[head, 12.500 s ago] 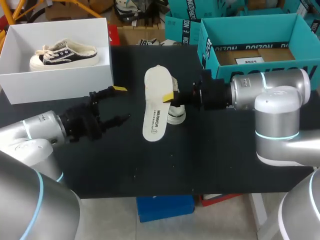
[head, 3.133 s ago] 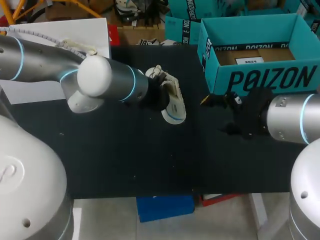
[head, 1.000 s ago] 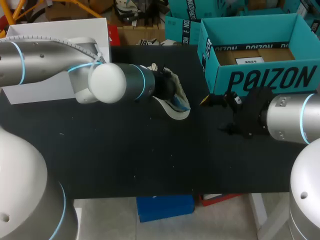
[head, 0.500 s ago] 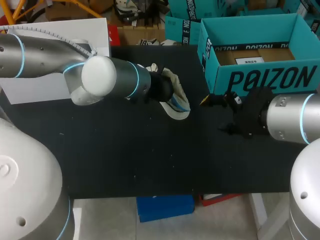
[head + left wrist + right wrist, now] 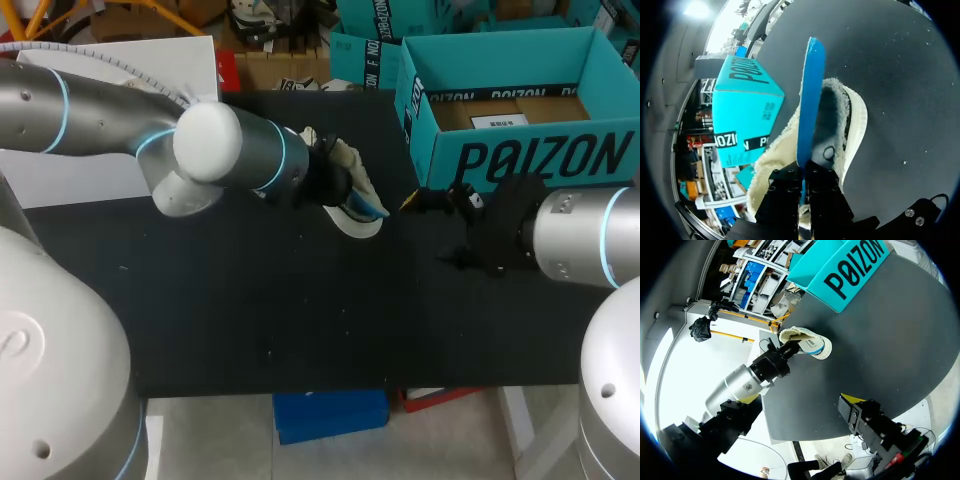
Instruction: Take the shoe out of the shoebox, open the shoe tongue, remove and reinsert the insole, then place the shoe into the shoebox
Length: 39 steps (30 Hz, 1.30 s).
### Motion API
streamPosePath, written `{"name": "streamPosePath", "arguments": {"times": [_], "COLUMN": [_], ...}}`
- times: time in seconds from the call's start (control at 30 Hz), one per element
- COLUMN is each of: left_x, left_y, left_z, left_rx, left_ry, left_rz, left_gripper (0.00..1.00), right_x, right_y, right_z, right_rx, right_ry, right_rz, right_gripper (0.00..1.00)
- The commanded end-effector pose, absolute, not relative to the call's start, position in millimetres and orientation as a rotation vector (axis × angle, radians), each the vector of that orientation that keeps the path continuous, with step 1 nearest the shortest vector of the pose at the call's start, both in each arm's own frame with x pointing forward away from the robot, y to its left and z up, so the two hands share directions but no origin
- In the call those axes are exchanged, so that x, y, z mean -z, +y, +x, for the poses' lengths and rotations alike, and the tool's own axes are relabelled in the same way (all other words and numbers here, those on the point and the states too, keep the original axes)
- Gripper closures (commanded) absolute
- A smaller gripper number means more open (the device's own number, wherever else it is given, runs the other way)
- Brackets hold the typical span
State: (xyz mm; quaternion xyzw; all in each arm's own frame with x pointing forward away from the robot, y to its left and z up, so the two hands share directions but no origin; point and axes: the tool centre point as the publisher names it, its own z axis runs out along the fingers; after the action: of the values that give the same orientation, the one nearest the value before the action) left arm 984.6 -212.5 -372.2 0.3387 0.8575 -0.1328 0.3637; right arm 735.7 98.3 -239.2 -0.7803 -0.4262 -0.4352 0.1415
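A cream, fleece-lined shoe [image 5: 352, 200] lies on the black table [image 5: 250, 300] near its middle. From it a blue-backed insole [image 5: 809, 95] stands up on edge. My left gripper [image 5: 803, 181] is shut on the insole's near end, right over the shoe's [image 5: 852, 120] opening. In the head view my left arm comes across from the left, with its gripper [image 5: 333, 180] at the shoe. To the right of the shoe my right gripper [image 5: 435, 230] stands open and holds nothing. The right wrist view shows the shoe [image 5: 807, 344] far ahead.
A teal cardboard box [image 5: 520, 100] stands at the back right, close behind my right gripper. A white shoebox [image 5: 60, 185] sits at the back left, largely hidden by my left arm.
My left gripper's fingers have closed on the insole, and the arm has moved down and across to the shoe. The right arm has moved away, and its gripper has opened.
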Motion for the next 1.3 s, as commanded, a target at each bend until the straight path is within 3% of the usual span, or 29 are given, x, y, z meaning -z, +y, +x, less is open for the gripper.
{"name": "streamPosePath", "arguments": {"times": [0.03,1.03,1.07,1.1,1.13,1.2,1.3], "left_x": [373.4,376.2,375.5,374.6,373.1,369.5,364.7], "left_y": [-208.4,-192.0,-193.8,-195.4,-197.2,-199.7,-202.1], "left_z": [990.0,1014.5,1013.9,1012.9,1011.4,1008.6,1003.9], "left_rx": [0.507,0.130,0.134,0.150,0.182,0.234,0.331], "left_ry": [2.201,2.196,2.196,2.197,2.202,2.208,2.214], "left_rz": [0.962,0.813,0.811,0.810,0.808,0.805,0.812], "left_gripper": [1.00,1.00,0.76,0.38,0.08,0.00,0.00], "right_x": [240.5,240.5,240.5,240.5,240.5,240.5,240.5], "right_y": [92.3,92.3,92.3,92.3,92.3,92.3,92.3], "right_z": [734.1,734.1,734.1,734.1,734.1,734.1,734.1], "right_rx": [1.235,1.235,1.235,1.235,1.235,1.235,1.235], "right_ry": [-1.228,-1.228,-1.228,-1.228,-1.228,-1.228,-1.228], "right_rz": [-2.224,-2.224,-2.224,-2.224,-2.224,-2.224,-2.224], "right_gripper": [0.00,0.00,0.00,0.00,0.00,0.00,0.00]}}
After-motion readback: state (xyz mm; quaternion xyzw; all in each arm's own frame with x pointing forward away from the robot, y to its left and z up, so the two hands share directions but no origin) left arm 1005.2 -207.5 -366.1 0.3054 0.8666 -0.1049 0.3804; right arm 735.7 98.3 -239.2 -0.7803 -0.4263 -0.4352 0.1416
